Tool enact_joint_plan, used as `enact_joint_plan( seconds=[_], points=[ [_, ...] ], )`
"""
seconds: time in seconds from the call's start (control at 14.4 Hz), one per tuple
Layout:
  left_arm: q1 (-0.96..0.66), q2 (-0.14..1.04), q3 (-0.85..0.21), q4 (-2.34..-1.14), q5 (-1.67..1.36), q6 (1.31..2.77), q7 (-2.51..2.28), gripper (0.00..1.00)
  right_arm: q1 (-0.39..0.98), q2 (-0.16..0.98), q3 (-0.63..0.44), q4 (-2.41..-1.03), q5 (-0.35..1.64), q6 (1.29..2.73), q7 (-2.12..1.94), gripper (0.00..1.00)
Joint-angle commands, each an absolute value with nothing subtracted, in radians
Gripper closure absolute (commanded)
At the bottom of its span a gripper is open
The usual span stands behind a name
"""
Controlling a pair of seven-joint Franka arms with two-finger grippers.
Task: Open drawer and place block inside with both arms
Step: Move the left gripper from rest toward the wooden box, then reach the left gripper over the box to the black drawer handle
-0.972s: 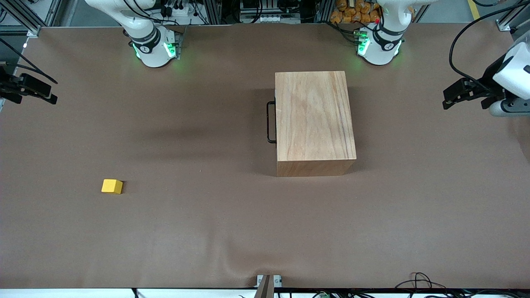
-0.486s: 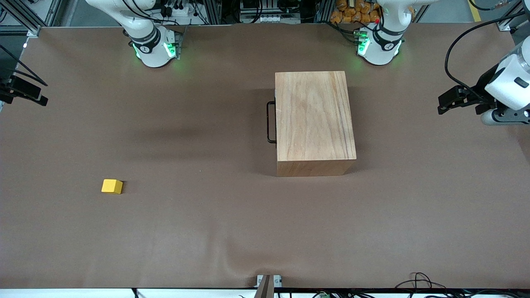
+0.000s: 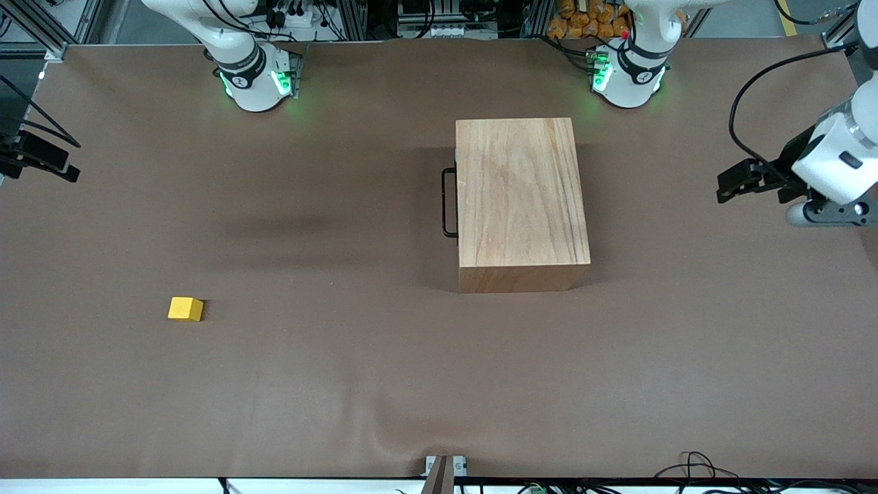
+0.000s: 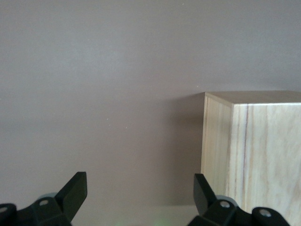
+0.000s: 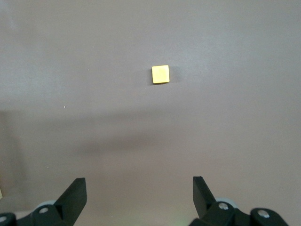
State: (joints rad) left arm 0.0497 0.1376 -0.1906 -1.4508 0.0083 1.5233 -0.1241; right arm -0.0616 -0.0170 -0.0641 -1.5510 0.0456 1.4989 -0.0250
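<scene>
A: What is staying out of sight here?

B: The drawer (image 3: 456, 200) is showing only a thin white edge of its front panel on the wooden box (image 3: 521, 199); it is sitting pushed fully in, so its tray is hiding inside. The black wire handle (image 3: 448, 203) is sticking out from the side of the box that is facing the right arm's end of the table. The right gripper (image 3: 41, 159) is getting cut off at the edge of the front view, and most of both arms is running out of the picture above their green-lit bases.

A: And the grippers, how are they standing?

B: The right gripper (image 5: 139, 200) is holding its fingers (image 5: 75, 195) spread wide and is gripping nothing; its wrist view is looking down on bare brown table (image 3: 343, 384) with the block lying well off. The left gripper (image 3: 737, 184) is hanging over the table's left-arm end, also spread wide and empty. In its wrist view the left gripper (image 4: 140, 197) is showing two black fingers (image 4: 203, 188) with one corner of the box just past them.

A: How is the block looking?

B: The block (image 3: 185, 309) is showing as a small bright yellow cube, lying flat on the table, nearer the front camera than the box and well apart from it, toward the right arm's end. From the right wrist the block (image 5: 160, 74) is appearing as a plain yellow square.
</scene>
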Motion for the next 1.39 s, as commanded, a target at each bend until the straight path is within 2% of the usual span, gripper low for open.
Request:
enact_joint_plan(
  seconds=[0.0, 0.21, 0.62, 0.9, 1.11, 1.32],
  points=[
    [-0.006, 0.266, -0.190, -1.294, 0.030, 1.519, -0.184, 0.00, -0.068, -0.025, -0.057, -1.559, 0.041, 1.512, -0.021, 0.00],
    [-0.076, 0.345, -0.176, -1.246, 0.084, 1.555, -0.230, 0.00, -0.071, -0.025, -0.058, -1.559, 0.040, 1.516, -0.021, 0.00],
    [-0.199, 0.370, -0.184, -1.252, 0.137, 1.583, -0.382, 0.00, -0.063, 0.001, -0.057, -1.557, 0.041, 1.526, 0.072, 0.00],
    [-0.392, 0.437, -0.176, -1.244, 0.219, 1.618, -0.650, 0.00, -0.046, 0.031, -0.055, -1.557, 0.041, 1.537, 0.077, 0.00],
    [-0.536, 0.517, -0.161, -1.180, 0.222, 1.618, -0.825, 0.00, -0.049, 0.037, -0.055, -1.557, 0.043, 1.555, 0.072, 0.00],
    [-0.725, 0.584, -0.079, -1.145, 0.222, 1.618, -0.928, 0.00, -0.041, 0.043, -0.055, -1.560, 0.046, 1.624, 0.066, 0.00]
  ],
)
